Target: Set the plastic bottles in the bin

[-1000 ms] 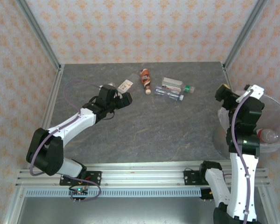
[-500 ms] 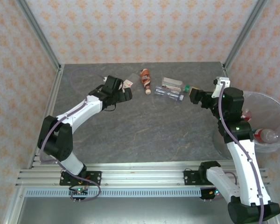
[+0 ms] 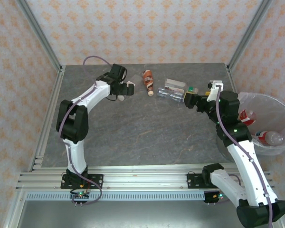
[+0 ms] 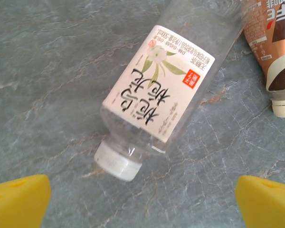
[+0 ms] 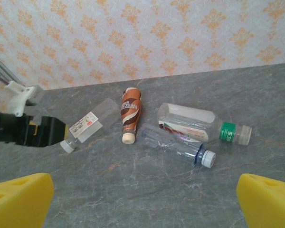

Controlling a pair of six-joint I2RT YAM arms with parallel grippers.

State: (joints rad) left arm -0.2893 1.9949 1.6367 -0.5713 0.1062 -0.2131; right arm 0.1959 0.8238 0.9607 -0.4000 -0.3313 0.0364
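Left gripper (image 4: 142, 202) spread above white-labelled bottle (image 4: 166, 90), lying diagonal, cap toward its fingertips (image 4: 19, 199), right gripper (image 5: 142, 199) spread

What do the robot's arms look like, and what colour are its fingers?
The left arm and right arm are both made of smooth white tubes joined by chunky black joints. A thin purple cable runs along each one. The fingers have bright yellow tips, like blocks with slanted tops.

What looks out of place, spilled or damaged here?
Nothing stands out. The white-label bottle, brown bottle, clear bottle and green-banded bottle all lie on their sides on the table, with no spill.
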